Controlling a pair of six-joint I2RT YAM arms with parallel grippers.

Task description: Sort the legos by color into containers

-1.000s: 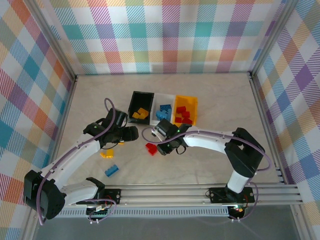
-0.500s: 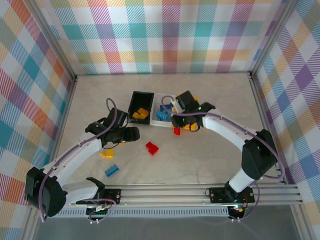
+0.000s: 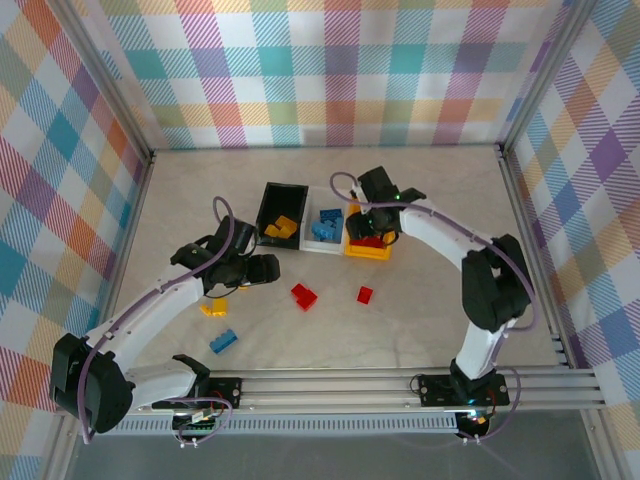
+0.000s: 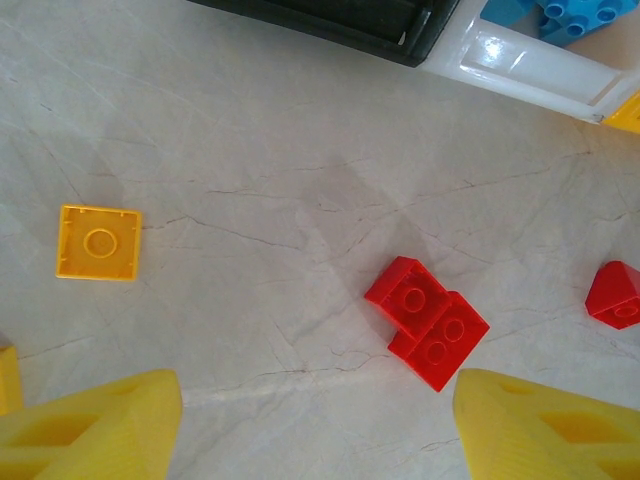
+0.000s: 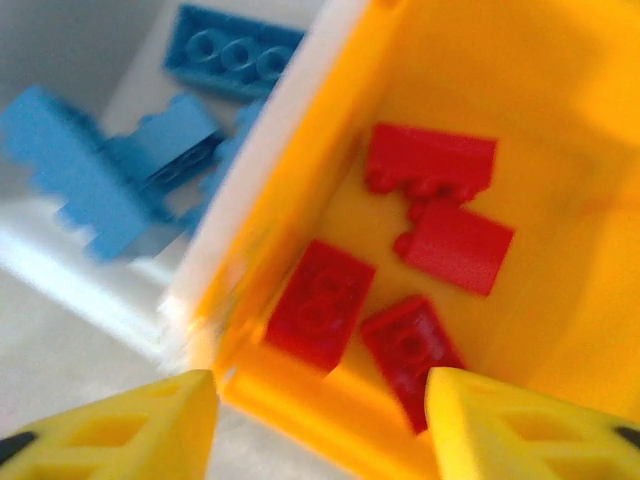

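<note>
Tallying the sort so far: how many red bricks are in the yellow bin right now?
4. In the yellow bin, two red bricks lie close together mid-floor, two more by its wall nearest the camera. Others may be hidden out of frame.

This is a robotics lab test cell, not a home or a shop. The marble-patterned table [image 3: 430,190] is boxed in on the left, far and right edges by flat panels of pastel plaid cloth [image 3: 330,70], held between bare aluminium posts [image 3: 103,85], a made-up backdrop rather than room walls. Along the near edge runs a slotted aluminium rail [image 3: 340,385], and two white-and-black robot arms, the left arm [image 3: 150,305] and the right arm [image 3: 440,235], are bolted to it, with purple cables [image 3: 222,212] looping off them. The only goods on the table are staged props: three small plastic bins [image 3: 284,187] near the middle and scattered toy bricks [image 3: 303,296].
</note>
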